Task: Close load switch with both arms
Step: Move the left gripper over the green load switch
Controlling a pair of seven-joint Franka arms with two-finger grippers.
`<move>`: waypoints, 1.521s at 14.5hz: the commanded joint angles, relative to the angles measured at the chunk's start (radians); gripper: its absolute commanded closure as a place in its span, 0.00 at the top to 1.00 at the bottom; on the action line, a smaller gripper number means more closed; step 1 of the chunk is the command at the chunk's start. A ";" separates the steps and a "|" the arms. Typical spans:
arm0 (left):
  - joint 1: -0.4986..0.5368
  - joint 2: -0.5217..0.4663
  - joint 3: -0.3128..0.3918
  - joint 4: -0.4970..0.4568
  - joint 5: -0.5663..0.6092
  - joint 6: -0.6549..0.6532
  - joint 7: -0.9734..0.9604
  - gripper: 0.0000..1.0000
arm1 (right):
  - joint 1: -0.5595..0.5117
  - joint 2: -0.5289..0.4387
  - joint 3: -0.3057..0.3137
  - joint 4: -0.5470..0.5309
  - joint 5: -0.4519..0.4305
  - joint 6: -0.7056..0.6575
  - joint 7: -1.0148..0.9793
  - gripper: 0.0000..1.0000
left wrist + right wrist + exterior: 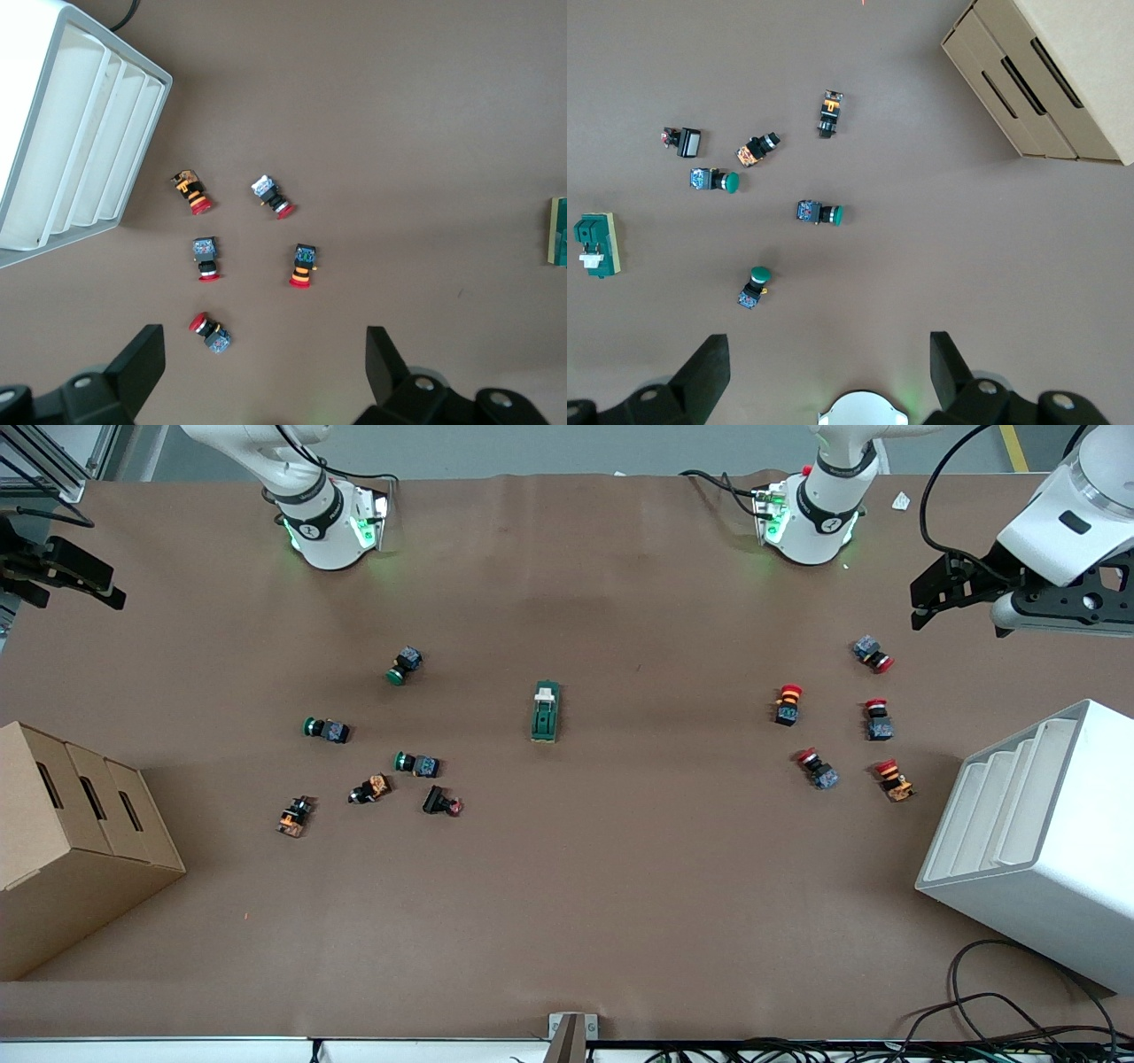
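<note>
The load switch (546,712) is a dark green oblong block with a white lever tab at the end toward the robots' bases. It lies alone mid-table and also shows in the right wrist view (595,245) and at the edge of the left wrist view (558,232). My left gripper (921,607) hangs open high over the left arm's end of the table, above the red-capped buttons (264,367). My right gripper (111,589) hangs open high over the right arm's end, near its own base (828,372). Both are empty and well away from the switch.
Several green-capped and orange push buttons (416,763) lie scattered toward the right arm's end, beside a cardboard box (71,841). Several red mushroom buttons (788,703) lie toward the left arm's end, next to a white slotted rack (1036,850). Cables (1019,1019) trail along the table edge nearest the front camera.
</note>
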 commanded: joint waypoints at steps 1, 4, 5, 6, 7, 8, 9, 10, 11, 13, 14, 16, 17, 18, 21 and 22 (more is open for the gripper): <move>0.006 -0.007 -0.001 0.019 -0.013 -0.024 0.022 1.00 | -0.001 -0.020 0.008 -0.020 0.017 0.003 0.022 1.00; -0.008 0.020 -0.005 0.062 -0.014 -0.024 0.003 1.00 | 0.004 -0.020 0.008 -0.018 0.005 0.000 0.019 1.00; -0.009 0.037 -0.025 0.067 -0.014 -0.024 0.002 1.00 | 0.010 -0.020 0.008 -0.018 0.004 0.003 0.013 1.00; -0.008 0.047 -0.062 0.064 -0.016 -0.022 -0.010 1.00 | 0.011 -0.020 0.008 -0.018 0.001 0.003 0.010 1.00; -0.006 0.057 -0.096 0.055 -0.017 -0.018 -0.032 1.00 | 0.011 -0.020 0.008 -0.018 -0.002 0.003 0.005 1.00; -0.008 0.069 -0.140 0.052 -0.013 -0.012 -0.078 1.00 | 0.013 -0.020 0.008 -0.018 -0.011 0.001 -0.002 1.00; -0.008 0.089 -0.195 0.050 -0.008 0.002 -0.151 1.00 | 0.021 -0.020 0.008 -0.018 -0.023 0.001 -0.018 1.00; -0.008 0.117 -0.258 0.044 -0.002 0.026 -0.250 1.00 | 0.025 -0.020 0.008 -0.018 -0.028 0.001 -0.024 1.00; -0.009 0.137 -0.316 0.026 0.010 0.065 -0.346 1.00 | 0.025 -0.020 0.008 -0.018 -0.028 -0.002 -0.026 1.00; -0.030 0.172 -0.404 -0.038 0.059 0.190 -0.490 1.00 | 0.024 -0.020 0.007 -0.020 -0.028 -0.006 -0.024 1.00; -0.063 0.182 -0.432 -0.083 0.073 0.265 -0.571 1.00 | 0.022 -0.020 0.007 -0.018 -0.028 -0.006 -0.021 1.00; -0.154 0.201 -0.438 -0.170 0.108 0.400 -0.751 1.00 | 0.021 -0.019 0.005 -0.009 -0.028 -0.006 -0.021 1.00; -0.203 0.221 -0.437 -0.200 0.151 0.456 -0.829 1.00 | 0.019 -0.011 0.004 0.005 -0.026 -0.006 -0.012 1.00; -0.253 0.250 -0.437 -0.218 0.214 0.497 -0.913 1.00 | 0.019 0.001 0.004 0.017 -0.026 -0.006 -0.012 1.00; -0.380 0.364 -0.438 -0.220 0.393 0.556 -1.148 1.00 | 0.014 0.027 0.002 0.017 -0.025 0.007 -0.022 1.00; -0.421 0.404 -0.438 -0.220 0.461 0.570 -1.225 1.00 | 0.010 0.051 0.002 0.019 -0.011 0.008 -0.021 1.00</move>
